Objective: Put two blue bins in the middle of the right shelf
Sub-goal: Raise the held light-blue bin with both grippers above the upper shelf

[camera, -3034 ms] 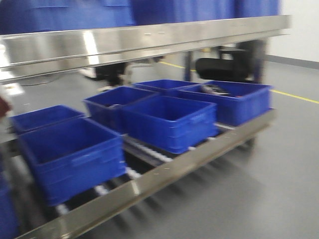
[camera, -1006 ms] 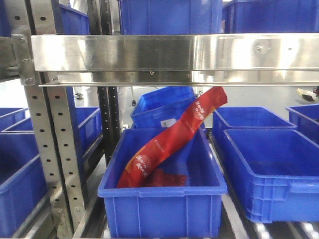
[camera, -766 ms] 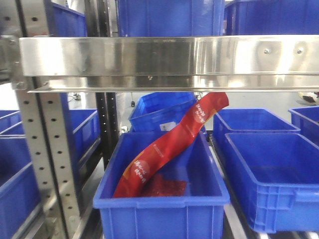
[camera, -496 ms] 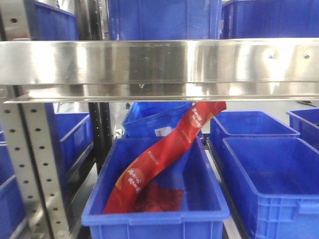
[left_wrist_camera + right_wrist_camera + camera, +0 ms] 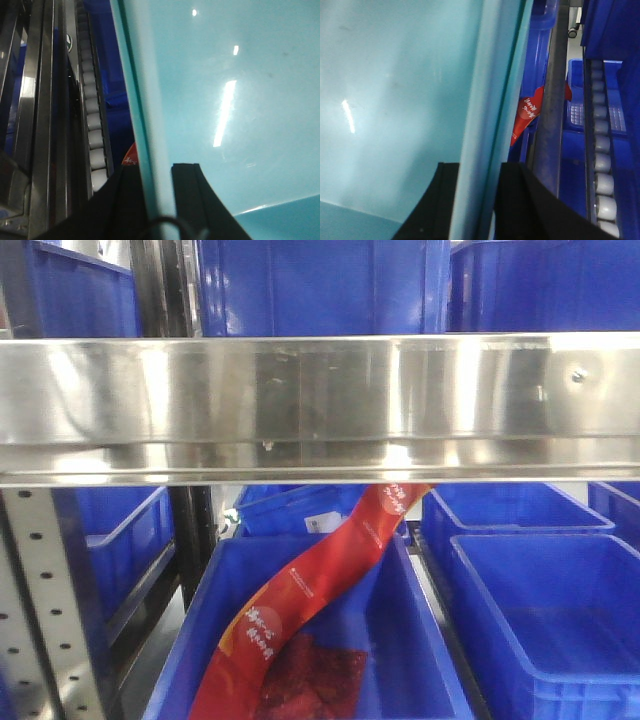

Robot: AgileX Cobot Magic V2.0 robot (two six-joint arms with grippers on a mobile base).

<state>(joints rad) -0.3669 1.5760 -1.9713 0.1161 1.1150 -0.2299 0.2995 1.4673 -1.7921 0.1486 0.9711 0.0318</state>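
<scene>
A pale cyan-blue bin fills both wrist views; its smooth inner wall (image 5: 225, 100) (image 5: 395, 100) and rim show. I cannot tell whether it is one bin or two nested. My left gripper (image 5: 156, 170) is shut on the bin's wall, one black finger on each side. My right gripper (image 5: 479, 170) is shut on the opposite wall the same way. The right shelf's broad steel front rail (image 5: 320, 405) crosses the front view very close. Neither the cyan bin nor the grippers show in the front view.
Dark royal-blue bins stand above the rail (image 5: 320, 285) and below it (image 5: 540, 620). One lower bin (image 5: 190, 640) holds a long red packet (image 5: 300, 600). A perforated upright (image 5: 40, 590) stands at left. Roller tracks (image 5: 95, 120) (image 5: 600, 150) run beside the held bin.
The front view swung from an angled look at the rack to facing it, then closed in. The steel rail has grown and sunk in the view, and the red packet's bin has slid lower.
</scene>
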